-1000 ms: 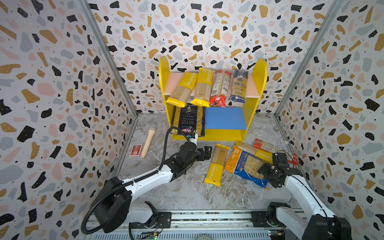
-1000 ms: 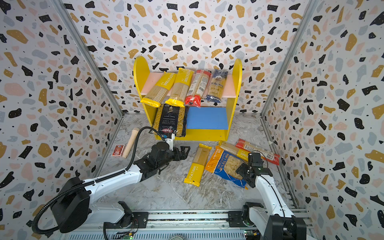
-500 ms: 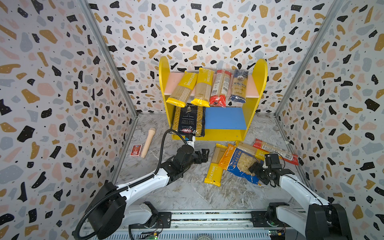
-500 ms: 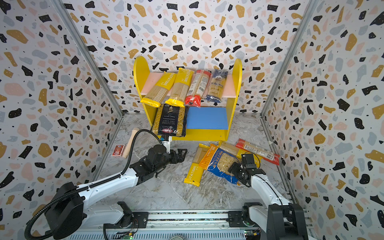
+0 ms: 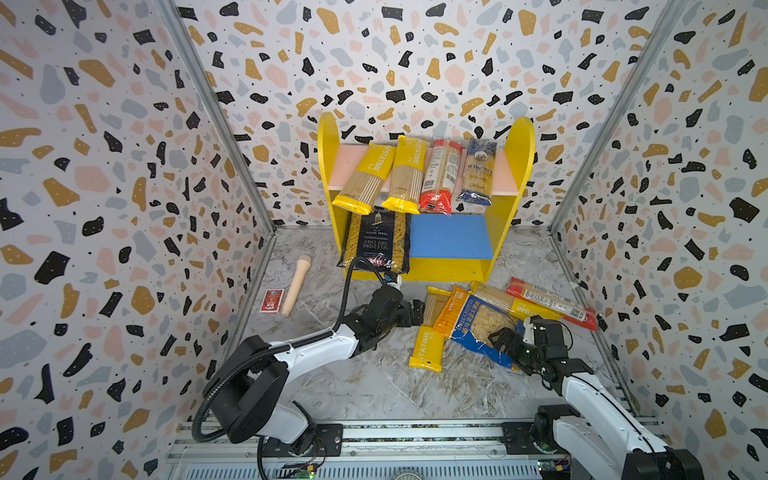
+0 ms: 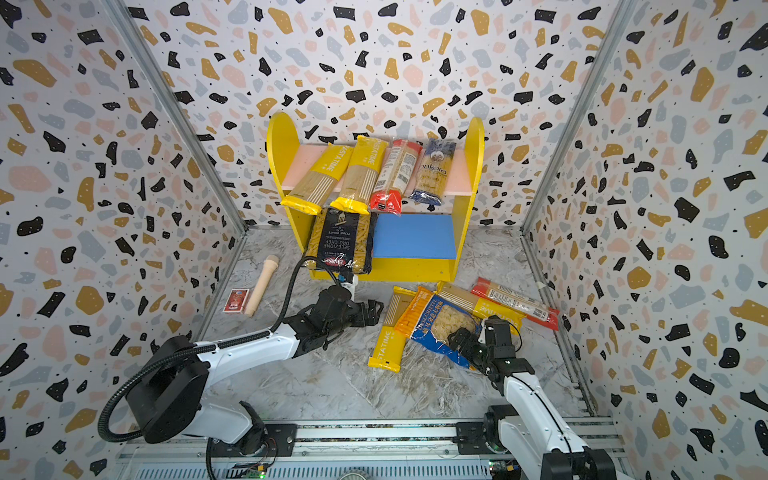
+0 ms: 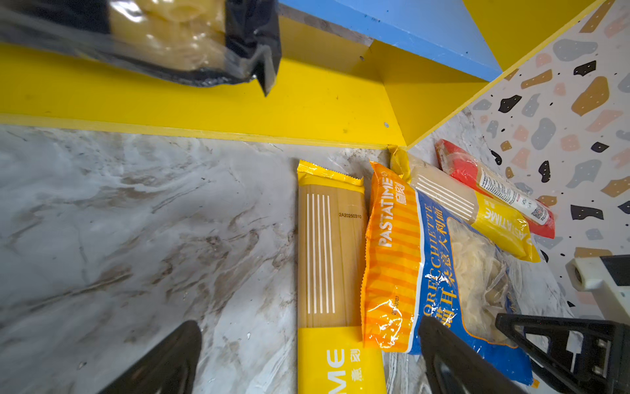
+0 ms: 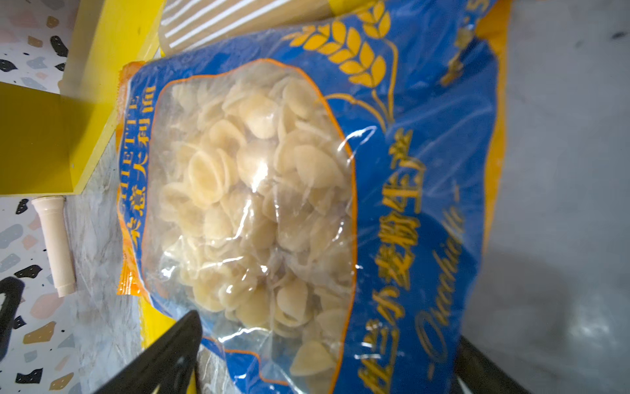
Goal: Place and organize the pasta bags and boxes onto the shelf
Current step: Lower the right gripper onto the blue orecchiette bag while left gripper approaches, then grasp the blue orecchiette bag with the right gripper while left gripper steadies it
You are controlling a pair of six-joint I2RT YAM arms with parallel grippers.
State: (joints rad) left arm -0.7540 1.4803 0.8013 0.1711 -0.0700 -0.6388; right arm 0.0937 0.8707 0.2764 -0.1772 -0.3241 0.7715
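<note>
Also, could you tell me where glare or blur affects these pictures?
Right wrist view: glare streaks cross the window of the blue-orange bag, its script lettering soft; left wrist view: the black penne bag is blurred and shiny; both top views: even light, the shelf sharp.

A beige wooden stick [image 5: 296,286] lies on the grey marbled tabletop [image 5: 374,386] near the left wall, with a small red card box [image 5: 272,300] just beside it. Terrazzo-patterned walls [image 5: 104,187] enclose three sides, and a metal rail [image 5: 415,432] runs along the front.

Nine pasta packs [image 5: 428,336], one shelf [image 5: 451,241], one stick [image 5: 296,286], one red box [image 5: 272,300]
</note>
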